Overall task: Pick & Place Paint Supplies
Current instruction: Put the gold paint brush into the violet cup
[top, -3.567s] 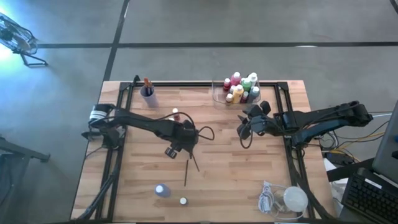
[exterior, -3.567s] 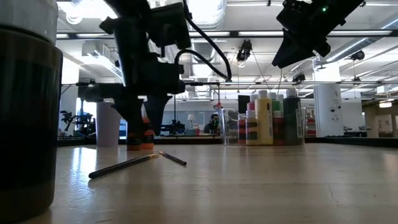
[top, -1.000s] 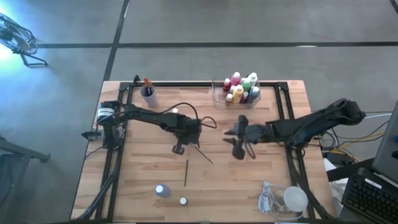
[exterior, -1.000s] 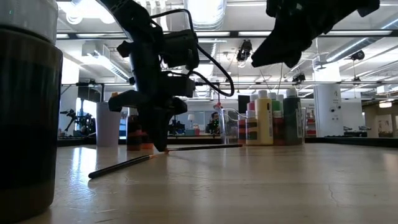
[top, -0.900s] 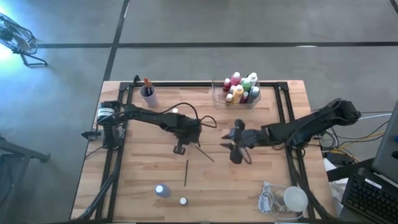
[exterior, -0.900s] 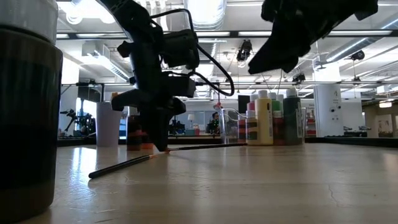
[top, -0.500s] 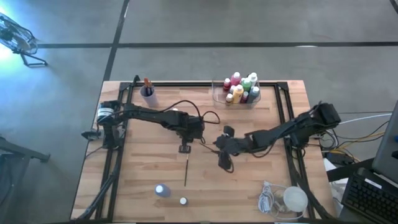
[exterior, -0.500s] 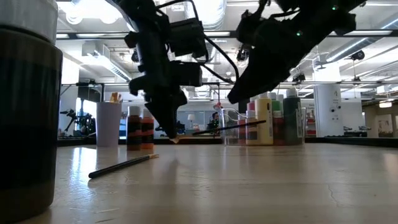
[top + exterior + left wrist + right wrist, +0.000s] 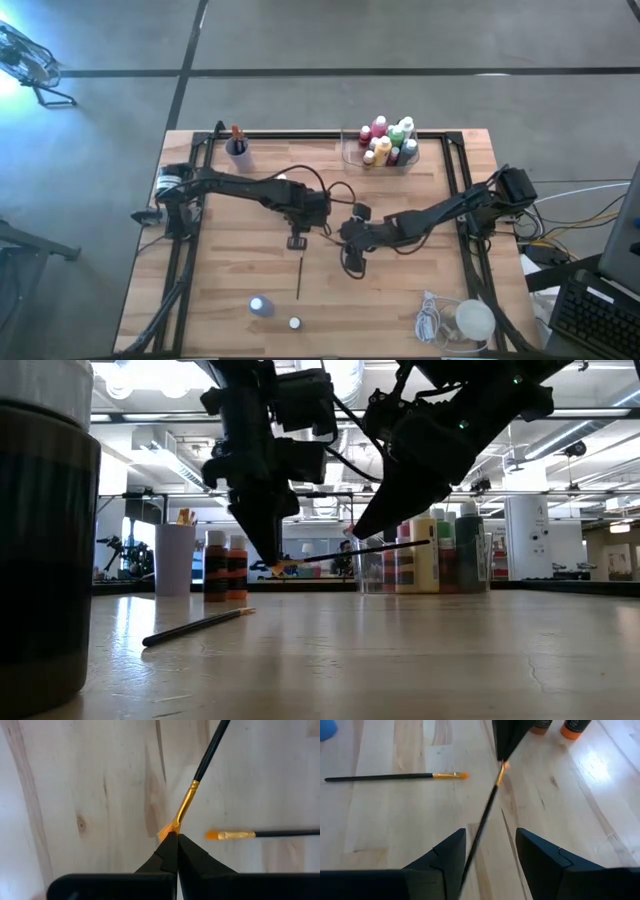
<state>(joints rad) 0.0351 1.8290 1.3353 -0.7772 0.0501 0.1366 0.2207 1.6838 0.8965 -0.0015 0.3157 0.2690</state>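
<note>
A thin dark paintbrush (image 9: 350,552) with a gold ferrule hangs nearly level above mid-table, with my left gripper (image 9: 172,837) shut on it. My right gripper (image 9: 487,855) is open, one finger on each side of the brush's black handle (image 9: 480,827). A second paintbrush (image 9: 299,277) lies flat on the wood nearby. Several pale-capped bottles (image 9: 388,142) stand in a clear tray at the far edge. A blue bottle (image 9: 260,306) and a small bottle (image 9: 294,323) stand near the front edge. My left gripper pinches the brush's orange bristle end (image 9: 169,831) at the very tips of its two fingers. The fingers come steeply from above. The brush sticks out sideways toward my right arm, its handle end slightly higher, lifted clear of the table. My right gripper's fingers (image 9: 445,857) flank the handle; I cannot tell whether one touches it.
A purple cup (image 9: 238,150) holding brushes stands at the far left. Two orange-brown bottles (image 9: 225,565) stand behind my left gripper. A white round lump with a coiled cord (image 9: 470,320) lies at the near right corner. Black frame rails (image 9: 190,200) run along both sides.
My left gripper has risen, lifting the brush by its bristle end off the table until it hangs clear. My right gripper has travelled toward the table's left and down, and has come to stand around the brush's handle.
</note>
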